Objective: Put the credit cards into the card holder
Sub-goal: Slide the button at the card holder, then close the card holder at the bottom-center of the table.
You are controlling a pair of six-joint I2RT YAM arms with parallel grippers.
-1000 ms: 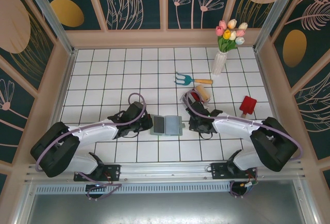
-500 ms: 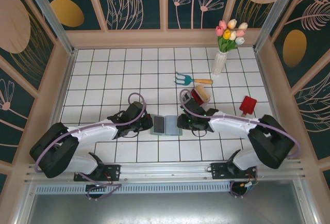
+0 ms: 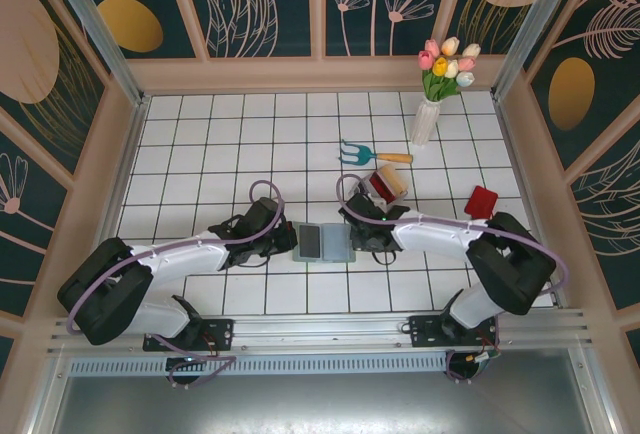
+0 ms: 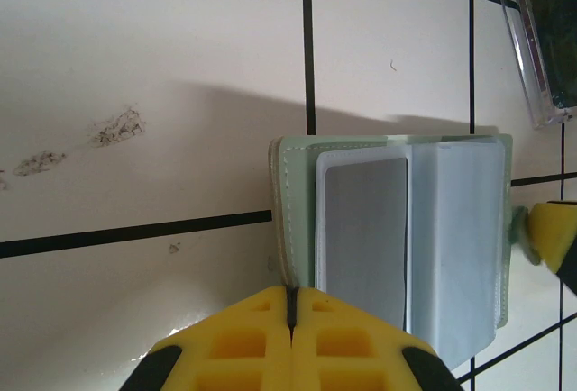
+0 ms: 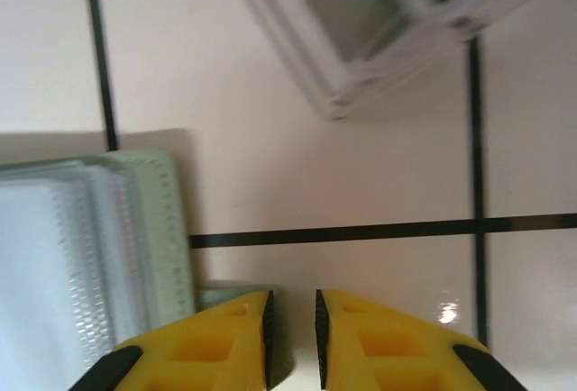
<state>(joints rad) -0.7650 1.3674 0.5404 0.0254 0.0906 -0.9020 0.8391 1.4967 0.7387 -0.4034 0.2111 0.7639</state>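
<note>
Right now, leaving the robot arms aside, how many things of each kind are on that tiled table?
Card holder: 1
Grey card inside it: 1
Clear tray, contents too unclear to count: 1
Toy rake: 1
Red toy shovel: 1
Vase of tulips: 1
Total: 6

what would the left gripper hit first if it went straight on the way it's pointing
The card holder: the shut left gripper points at its green edge from close by. Whether the two touch is unclear.
</note>
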